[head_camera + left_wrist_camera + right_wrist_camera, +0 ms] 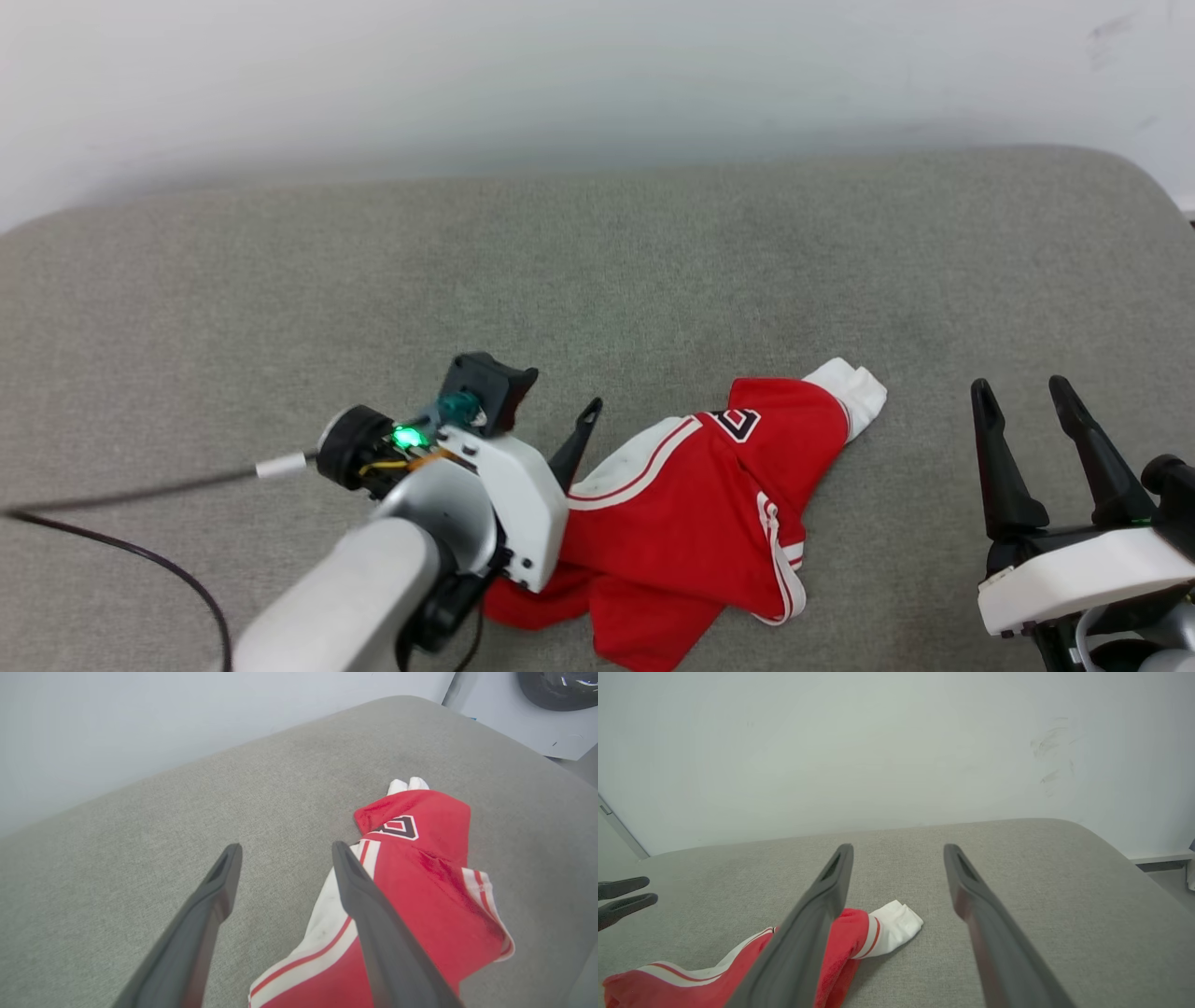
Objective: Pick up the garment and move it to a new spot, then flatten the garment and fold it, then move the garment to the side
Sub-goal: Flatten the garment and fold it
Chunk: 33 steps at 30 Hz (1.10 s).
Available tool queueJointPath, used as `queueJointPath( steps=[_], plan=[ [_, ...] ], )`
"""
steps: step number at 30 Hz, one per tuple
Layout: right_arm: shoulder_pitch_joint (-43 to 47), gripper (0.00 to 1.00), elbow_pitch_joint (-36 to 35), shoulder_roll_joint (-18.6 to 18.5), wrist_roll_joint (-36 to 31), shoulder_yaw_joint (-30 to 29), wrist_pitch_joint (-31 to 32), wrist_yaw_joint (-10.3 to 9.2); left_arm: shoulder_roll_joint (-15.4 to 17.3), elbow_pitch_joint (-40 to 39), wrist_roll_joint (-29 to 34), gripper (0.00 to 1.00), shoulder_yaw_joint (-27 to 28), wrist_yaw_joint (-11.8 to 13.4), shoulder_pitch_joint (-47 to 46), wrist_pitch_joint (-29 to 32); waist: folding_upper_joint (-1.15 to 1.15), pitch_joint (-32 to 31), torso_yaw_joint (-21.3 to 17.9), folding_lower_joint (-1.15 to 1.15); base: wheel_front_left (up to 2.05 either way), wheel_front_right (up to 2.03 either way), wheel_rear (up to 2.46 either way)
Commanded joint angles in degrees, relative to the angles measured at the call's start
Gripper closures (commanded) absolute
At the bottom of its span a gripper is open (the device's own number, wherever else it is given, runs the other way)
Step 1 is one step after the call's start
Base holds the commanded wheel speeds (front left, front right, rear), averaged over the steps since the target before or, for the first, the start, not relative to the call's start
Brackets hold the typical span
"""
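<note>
The garment [709,523] is a red shirt with white striped trim, lying crumpled on the grey padded surface [597,280], one white sleeve end [854,392] pointing back and to the right. Part of a black, white-outlined numeral shows on top. My left gripper [569,425] hangs open just over the garment's left edge. In the left wrist view its fingers [286,847] stand wide apart, one finger over the white trim of the garment [420,882], nothing between them. My right gripper [1019,385] is open at the lower right, clear of the cloth; its wrist view shows the garment [852,933] low left of the fingers [899,847].
A white wall [597,75] runs behind the grey surface, whose rounded corners fall away at far left and far right. A black cable [140,551] trails from my left wrist across the near left. Bare grey fabric stretches behind and to the right of the garment.
</note>
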Motion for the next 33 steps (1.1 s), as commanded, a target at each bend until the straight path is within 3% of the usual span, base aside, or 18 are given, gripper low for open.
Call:
queueJointPath(
  steps=[1, 2, 10, 16, 17, 18, 19, 20, 27, 33],
  plan=[
    [-0.37, 0.0, -0.42, 0.11, 0.17, 0.31, -0.09, -0.02, 1.16, 0.64, -1.17, 0.0, -0.08, -1.72, -1.53, 2.44, 0.0, 1.57, -0.49, 0.0, 0.0, 0.0, 0.0],
    [-0.37, 0.0, -0.42, 0.11, 0.17, 0.31, -0.09, -0.02, 1.16, 0.64, -1.17, 0.0, -0.08, -1.72, -1.53, 2.44, 0.0, 1.57, -0.49, 0.0, 0.0, 0.0, 0.0],
    [-2.87, 0.0, -0.11, 0.12, 0.78, 0.71, -0.93, -0.02, 2.83, 6.27, -4.99, 0.0, -4.07, -9.73, -8.42, 16.83, 0.0, 7.46, -1.83, 0.0, 0.0, 0.0, 0.0],
    [-4.09, 0.0, 1.69, 0.12, 1.22, 0.94, -2.0, -0.02, 1.41, 13.78, -6.54, 0.0, -9.47, -12.35, -10.04, 28.13, 0.0, 9.54, -3.13, 0.0, 0.0, 0.0, 0.0],
    [-4.13, 0.0, 1.85, 0.12, 1.27, 0.9, -2.12, -0.02, 1.31, 14.38, -6.7, 0.06, -10.13, -12.47, -9.74, 29.15, 0.0, 9.53, -3.19, 0.0, 0.0, 0.0, 0.0],
    [-4.14, 0.0, 1.99, 0.12, 1.28, 0.88, -2.22, -0.02, 1.09, 14.84, -6.7, 0.34, -10.67, -12.57, -9.49, 29.58, 0.0, 9.5, -3.2, 0.0, 0.0, 0.0, 0.0],
    [-4.13, 0.0, 2.16, 0.12, 1.33, 0.81, -2.28, -0.02, 0.82, 15.13, -6.55, 0.72, -11.04, -12.69, -9.3, 29.58, 0.0, 9.48, -3.19, 0.0, 0.0, 0.0, 0.0],
    [-4.12, 0.0, 2.33, 0.12, 1.37, 0.74, -2.28, -0.02, 0.6, 15.31, -6.29, 1.0, -11.36, -12.73, -9.23, 29.21, 0.0, 9.4, -3.17, 0.0, 0.0, 0.0, 0.0],
    [-3.63, 0.0, 2.7, 0.12, 1.15, 0.14, -1.86, -0.02, 0.42, 12.87, -2.5, 1.0, -8.02, -8.89, -10.84, 17.86, 0.0, 7.74, -1.77, 0.0, 0.0, 0.0, 0.0],
    [-2.4, 0.0, 2.35, 0.11, 0.83, -0.42, -0.96, -0.02, 2.8, 8.05, -0.84, 1.0, -2.91, -1.91, -8.66, 9.01, 0.0, 5.36, 0.16, 0.0, 0.0, 0.0, 0.0]
  ],
)
